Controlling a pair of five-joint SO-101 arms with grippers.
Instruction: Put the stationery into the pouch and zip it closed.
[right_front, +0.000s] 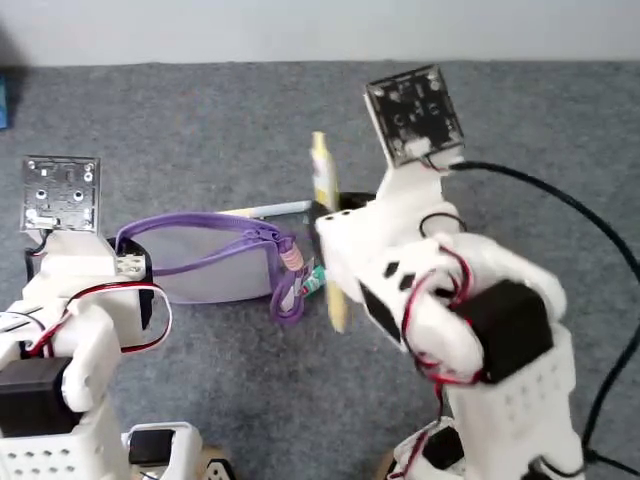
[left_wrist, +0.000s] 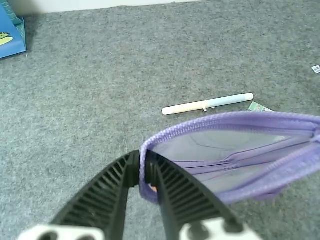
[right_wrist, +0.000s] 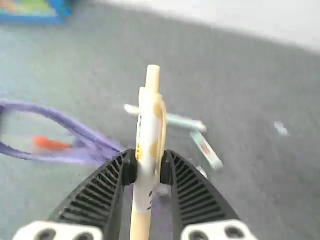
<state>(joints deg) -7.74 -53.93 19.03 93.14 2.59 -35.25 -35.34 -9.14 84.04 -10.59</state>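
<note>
Lying open, the purple pouch (right_front: 205, 262) is pinched at one end by the jaws of the left gripper (left_wrist: 142, 167), while a yellow pen (right_wrist: 150, 125) is clamped upright between the jaws of the right gripper (right_wrist: 147, 167) just beside the pouch's opposite end.

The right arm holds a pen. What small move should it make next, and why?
Probably carry the yellow pen to the open mouth of the pouch and tip its end in. The right gripper is shut on the pen, outside the pouch, and the left gripper pinches the pouch's rim, so the mouth stands open.
</note>
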